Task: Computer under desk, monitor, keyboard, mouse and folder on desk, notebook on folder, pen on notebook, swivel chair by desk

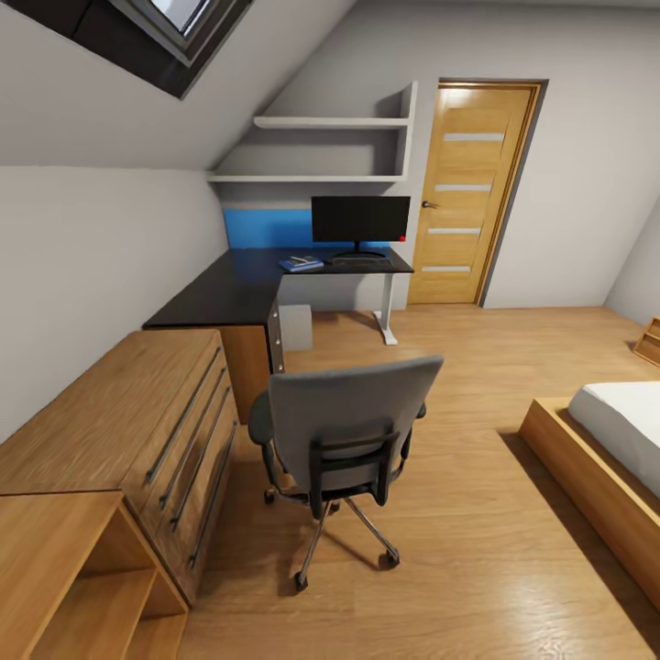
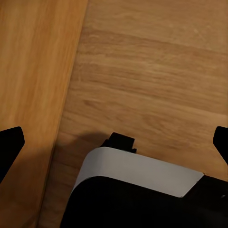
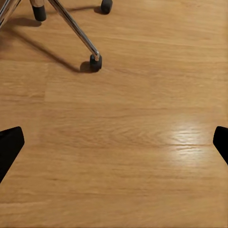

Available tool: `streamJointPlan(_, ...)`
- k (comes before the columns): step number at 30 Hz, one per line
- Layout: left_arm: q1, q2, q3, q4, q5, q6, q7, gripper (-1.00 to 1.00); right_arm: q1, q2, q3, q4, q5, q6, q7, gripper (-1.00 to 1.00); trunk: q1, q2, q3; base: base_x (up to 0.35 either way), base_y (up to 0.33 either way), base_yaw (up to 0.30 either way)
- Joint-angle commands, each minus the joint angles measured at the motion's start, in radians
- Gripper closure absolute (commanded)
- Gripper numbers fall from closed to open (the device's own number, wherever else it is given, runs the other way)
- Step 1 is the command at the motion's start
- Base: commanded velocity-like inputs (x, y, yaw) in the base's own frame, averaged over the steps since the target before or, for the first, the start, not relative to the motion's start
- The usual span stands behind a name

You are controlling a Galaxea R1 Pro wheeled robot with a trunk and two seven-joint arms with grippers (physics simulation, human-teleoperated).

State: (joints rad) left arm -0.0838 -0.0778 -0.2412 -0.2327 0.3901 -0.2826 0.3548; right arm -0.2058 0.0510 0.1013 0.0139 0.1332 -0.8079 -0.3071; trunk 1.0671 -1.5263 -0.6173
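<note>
Legible writing or brands: none readable; surface (image 1: pixel 229 284): glossy black, L-shaped, in the far corner of the bedroom under a sloped grey wall; monitor (image 1: pixel 360 220) upright on it, keyboard (image 1: pixel 360 261) just before its stand, blue folder (image 1: pixel 301 264) beside that; computer (image 1: pixel 296 327) under the surface; swivel chair (image 1: pixel 348 431) on the wood floor (image 1: pixel 458 550), near the surface, its back to the camera; left fingers (image 2: pixel 10 145) released, holding nothing, wood floor between them; right fingers (image 3: pixel 10 145) released, empty, chair caster (image 3: pixel 95 62) ahead of them.
</note>
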Motion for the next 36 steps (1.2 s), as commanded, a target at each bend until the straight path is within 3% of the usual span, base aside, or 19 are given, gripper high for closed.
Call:
streamJointPlan(1,-0.001,0.0,-0.009,0.0,0.007,-0.003,0.006,-1.0,-0.001,0.0,0.008,0.001,0.005,-0.001,-0.01,-1.0,0.004,-0.008,-0.004,0.0,0.0,0.0)
streamJointPlan(28,-0.001,0.002,-0.006,0.0,0.01,-0.006,0.006,-1.0,-0.001,-0.001,0.008,0.002,0.005,0.002,-0.01,-1.0,0.107,-0.197,-0.089,0.0,0.0,0.0)
streamJointPlan(36,-0.001,0.001,-0.006,-0.026,0.012,-0.007,0.006,-1.0,-0.001,-0.011,0.007,-0.002,0.005,0.003,-0.01,-1.0,0.138,-0.253,-0.114,0.0,0.0,0.0)
